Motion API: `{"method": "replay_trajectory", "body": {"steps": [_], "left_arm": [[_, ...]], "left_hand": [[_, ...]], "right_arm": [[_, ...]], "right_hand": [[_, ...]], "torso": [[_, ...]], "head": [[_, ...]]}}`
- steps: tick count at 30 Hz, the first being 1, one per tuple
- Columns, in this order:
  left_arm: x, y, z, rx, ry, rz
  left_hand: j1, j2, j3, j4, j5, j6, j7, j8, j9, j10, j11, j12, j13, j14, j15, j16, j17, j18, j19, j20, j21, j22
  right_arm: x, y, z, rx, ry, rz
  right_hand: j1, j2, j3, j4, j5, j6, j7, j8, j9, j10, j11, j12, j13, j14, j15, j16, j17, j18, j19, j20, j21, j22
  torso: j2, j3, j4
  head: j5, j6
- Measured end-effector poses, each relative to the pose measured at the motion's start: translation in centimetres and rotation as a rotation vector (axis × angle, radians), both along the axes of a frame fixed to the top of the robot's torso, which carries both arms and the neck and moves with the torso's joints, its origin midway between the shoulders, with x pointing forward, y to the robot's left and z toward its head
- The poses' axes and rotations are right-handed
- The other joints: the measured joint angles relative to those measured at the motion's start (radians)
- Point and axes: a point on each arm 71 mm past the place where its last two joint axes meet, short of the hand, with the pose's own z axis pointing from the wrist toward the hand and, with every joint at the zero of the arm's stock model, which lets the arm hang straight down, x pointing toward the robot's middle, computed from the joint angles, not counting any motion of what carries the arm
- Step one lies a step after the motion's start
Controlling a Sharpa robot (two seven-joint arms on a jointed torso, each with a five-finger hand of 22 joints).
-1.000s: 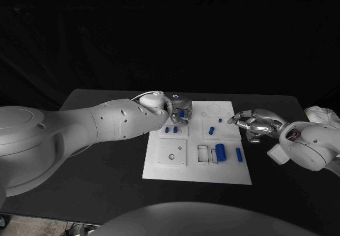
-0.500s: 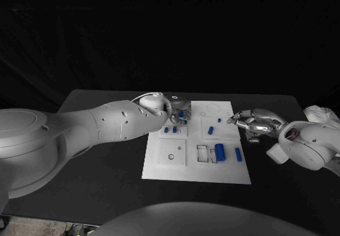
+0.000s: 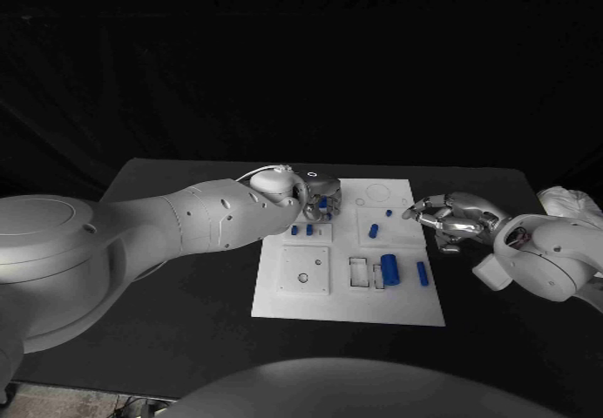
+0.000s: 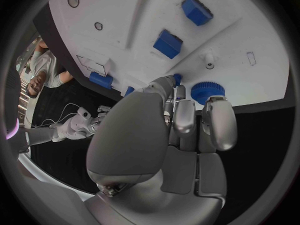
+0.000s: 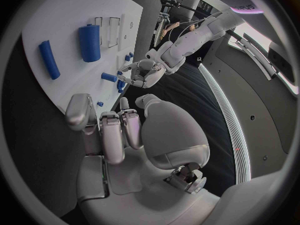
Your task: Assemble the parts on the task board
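— Hand states?
— The left hand (image 3: 319, 193) is seen over the task board (image 3: 352, 300) at eleven o'clock, fingers curled beside a blue part (image 3: 323, 202); a grip cannot be confirmed. The right hand (image 3: 447, 215) is held partly open, at three o'clock.

— Handling?
— The parts are judged light, rigid and smooth; side holds are advised.

— Surroundings?
— A black table (image 3: 188, 287) is noted, dark drapes behind.

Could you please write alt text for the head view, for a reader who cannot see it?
The left hand works at the far-left corner of the white task board, where small blue parts lie. The right hand hovers beside the board's right edge, holding nothing.
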Motion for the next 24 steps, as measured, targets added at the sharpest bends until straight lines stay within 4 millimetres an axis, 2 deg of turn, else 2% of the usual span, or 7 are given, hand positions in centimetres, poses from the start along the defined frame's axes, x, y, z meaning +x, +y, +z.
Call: {"method": "replay_trajectory", "body": {"steps": [10, 24], "left_arm": [[0.09, 0.16, -0.47, 0.005, 0.004, 0.002], [-0.11, 0.19, -0.63, 0.009, -0.026, -0.025]], "left_hand": [[0.008, 0.008, 0.012, -0.012, 0.000, 0.031, 0.006, 0.014, -0.001, 0.010, -0.009, 0.008, 0.003, -0.004, -0.004, 0.000, 0.000, 0.000, 0.000, 0.000, 0.000, 0.000], [0.013, 0.013, 0.012, -0.046, 0.000, 0.079, 0.011, 0.047, 0.003, 0.087, -0.013, 0.043, 0.016, 0.006, -0.013, 0.013, 0.009, 0.000, 0.000, -0.007, 0.000, 0.000]], "right_arm": [[0.00, -0.15, -0.01, -0.002, 0.001, -0.003], [-0.04, -0.25, -0.03, -0.003, 0.002, -0.005]], "right_hand": [[0.000, 0.000, 0.006, 0.000, -0.001, 0.000, 0.000, 0.000, 0.001, 0.000, 0.000, 0.000, 0.000, 0.000, 0.000, 0.000, 0.000, 0.000, 0.000, 0.000, 0.000, 0.000], [0.000, 0.000, 0.008, 0.003, -0.001, 0.004, 0.004, 0.004, 0.002, 0.000, 0.000, 0.000, 0.000, 0.000, 0.000, 0.000, 0.000, 0.000, 0.000, 0.000, 0.000, 0.000]], "torso": [[0.000, 0.0000, 0.0000], [-0.001, 0.0000, 0.0005]], "head": [[-0.004, 0.000], [-0.006, 0.000]]}}
